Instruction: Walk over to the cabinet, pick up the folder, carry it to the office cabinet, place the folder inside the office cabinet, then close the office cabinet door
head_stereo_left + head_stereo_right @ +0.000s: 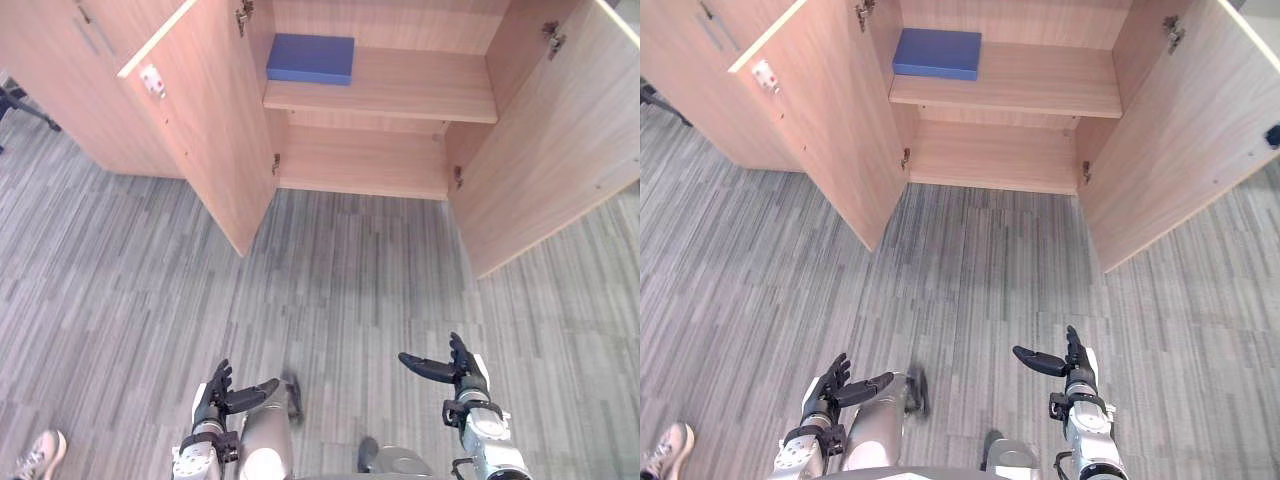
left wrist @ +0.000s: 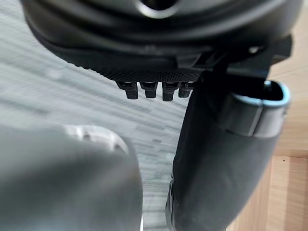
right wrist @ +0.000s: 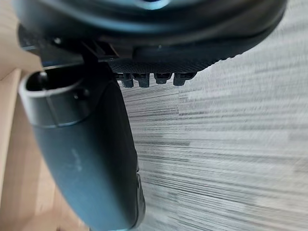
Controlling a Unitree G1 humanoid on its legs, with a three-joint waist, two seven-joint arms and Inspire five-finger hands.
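Note:
A blue folder (image 1: 311,58) lies flat on the upper shelf (image 1: 420,95) of a wooden office cabinet (image 1: 365,165), at the shelf's left end. Both cabinet doors stand wide: the left door (image 1: 205,130) and the right door (image 1: 545,140) swing out toward me. My left hand (image 1: 222,393) hangs low at the lower left, fingers relaxed and holding nothing. My right hand (image 1: 455,366) hangs low at the lower right, thumb out, also holding nothing. Both hands are well short of the cabinet, over the floor.
Grey striped carpet (image 1: 350,280) runs from me to the cabinet. A second closed cabinet (image 1: 70,70) stands at the far left. A person's shoe (image 1: 38,455) shows at the bottom left corner. A dark chair base (image 1: 20,100) sits at the left edge.

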